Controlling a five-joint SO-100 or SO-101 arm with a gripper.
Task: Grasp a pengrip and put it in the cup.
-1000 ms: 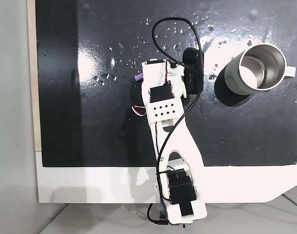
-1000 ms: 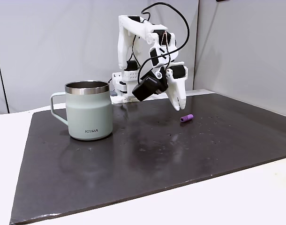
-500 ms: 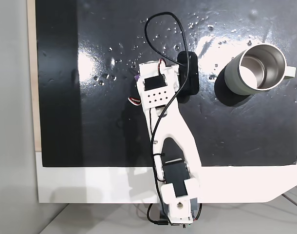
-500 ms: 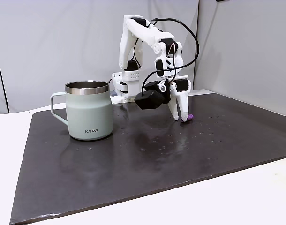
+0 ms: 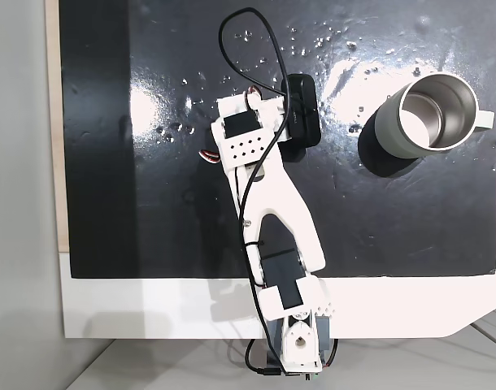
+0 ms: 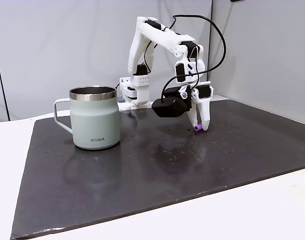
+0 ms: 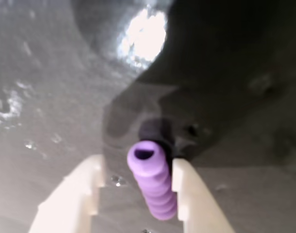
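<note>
The pengrip (image 7: 153,187), a small light-purple ribbed tube, lies on the dark mat between my fingers in the wrist view. It touches the right finger, and a gap separates it from the left finger (image 7: 92,182). My gripper (image 7: 137,165) is open, straddling it. From the side, the gripper (image 6: 200,126) points down with its tips at the mat, and the pengrip (image 6: 198,130) shows just at them. The cup (image 6: 95,122), a pale grey-green mug with a steel inside, stands upright far to the left. From above, the cup (image 5: 386,126) stands at the upper right, and the arm covers the pengrip.
A black mat (image 5: 150,203) covers most of the white table. A black camera housing (image 6: 170,106) hangs beside the gripper. The arm's base (image 5: 293,341) sits at the table's near edge. A black cable loops above the wrist (image 5: 232,32).
The gripper has come down and moved left in the top view, from above the mat to tips at the mat around the pengrip. The cup has not moved.
</note>
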